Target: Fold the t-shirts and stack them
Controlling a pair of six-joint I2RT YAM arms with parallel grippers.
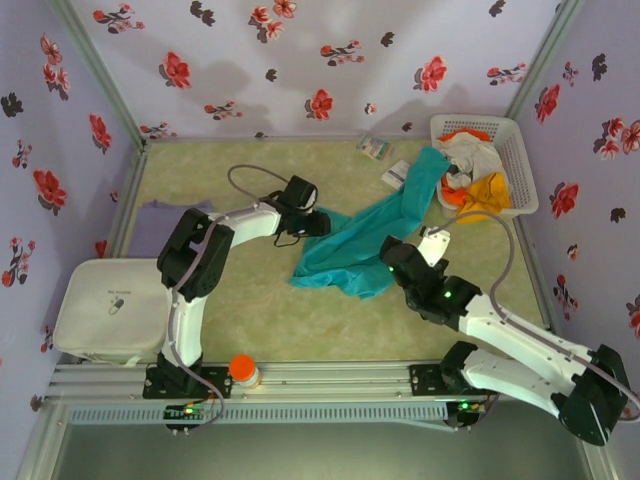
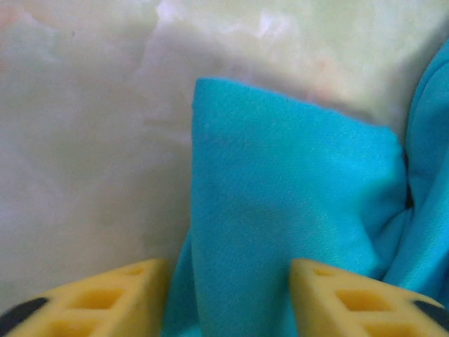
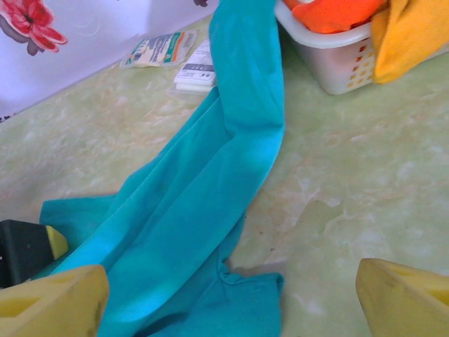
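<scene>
Step in hand: judged to be securing the teal t-shirt (image 1: 365, 235) so it can be spread flat; no fold is made yet.
Shirt position: bunched in a diagonal band across the middle of the surface (image 1: 250, 320), its far end draped against the basket (image 1: 522, 170).
Left fingers (image 2: 309, 288): partly apart, straddling a doubled edge at the shirt's left end. Cloth fills the gap, but whether it is pinched cannot be told.
Right fingers (image 3: 393, 295): wide apart, holding nothing, high over the shirt's near hem.
Grasp: seat the cloth deep between the left fingers before lifting. The right fingers should take a hem corner well apart from the left grip, so the cloth can be tensioned.
Pull direction: toward the near left, away from the basket.
Obstruction 1: an orange garment (image 3: 337, 14) and a yellow garment (image 3: 414, 35) hang at the basket rim beside the shirt. A fast pull may drag them out.
Obstruction 2: packets (image 3: 161, 49) lie just beside the band and may be swept along.
Clear of the work: pale purple cloth (image 1: 165, 210) at the left edge.
</scene>
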